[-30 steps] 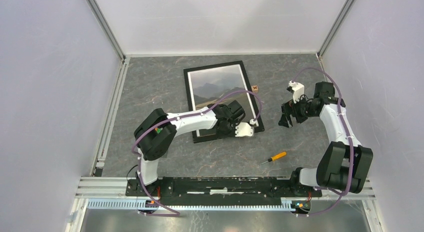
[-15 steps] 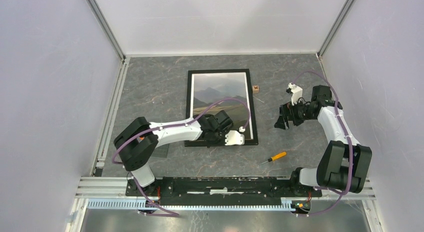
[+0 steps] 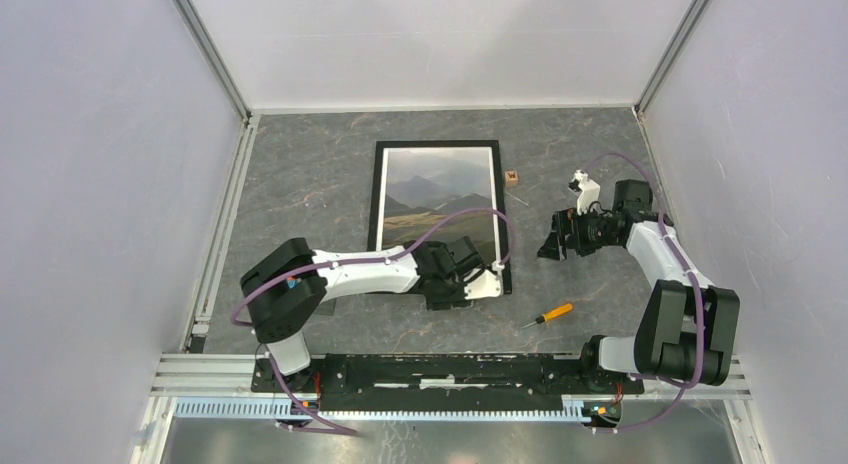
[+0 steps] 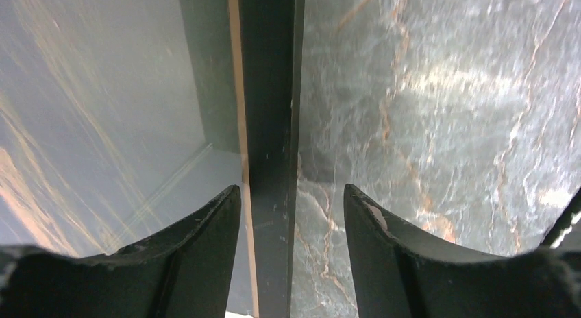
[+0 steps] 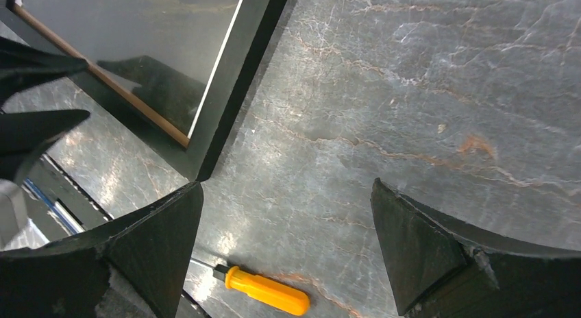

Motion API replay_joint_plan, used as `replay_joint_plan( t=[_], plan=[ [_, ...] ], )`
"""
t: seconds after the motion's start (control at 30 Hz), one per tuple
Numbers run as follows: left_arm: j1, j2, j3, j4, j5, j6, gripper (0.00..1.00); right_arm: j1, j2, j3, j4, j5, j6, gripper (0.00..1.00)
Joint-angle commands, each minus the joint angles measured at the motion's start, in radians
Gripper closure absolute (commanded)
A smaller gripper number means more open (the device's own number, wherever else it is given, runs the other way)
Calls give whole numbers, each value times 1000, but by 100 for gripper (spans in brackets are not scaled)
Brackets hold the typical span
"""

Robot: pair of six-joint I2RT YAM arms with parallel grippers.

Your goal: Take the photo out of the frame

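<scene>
Frame (image 3: 437, 144): flat on the table (image 3: 300, 184), mid-field, glass up. Photo (image 3: 438, 194): inside it, under the glass (mountains, grassy hills). Left gripper (image 3: 487, 282): at the middle of the frame's near edge, jaws apart and straddling the black border in the wrist view, gripping nothing. Right gripper (image 3: 550, 246): right of the frame, apart from it, jaws wide open over bare table. Screwdriver (image 3: 546, 314): orange handle, near the frame's near right corner. Small wooden block (image 3: 512, 176): just beside the frame's right edge.
</scene>
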Motion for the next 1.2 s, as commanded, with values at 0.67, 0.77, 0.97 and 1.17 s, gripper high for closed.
replay_joint_plan(
  t=[0.67,0.77,0.97,1.17],
  plan=[
    [-12,-78,138,-47,81,-108,98,90,149,-159,443,-273,500,2],
    [-11,-114,138,-54,134,-86,98,117,184,-174,546,-323,604,2],
    [-11,-156,132,-59,188,-63,98,168,266,-184,789,-373,848,2],
    [-11,-201,118,-43,219,-58,98,222,341,-287,1246,-420,1247,2]
  ],
)
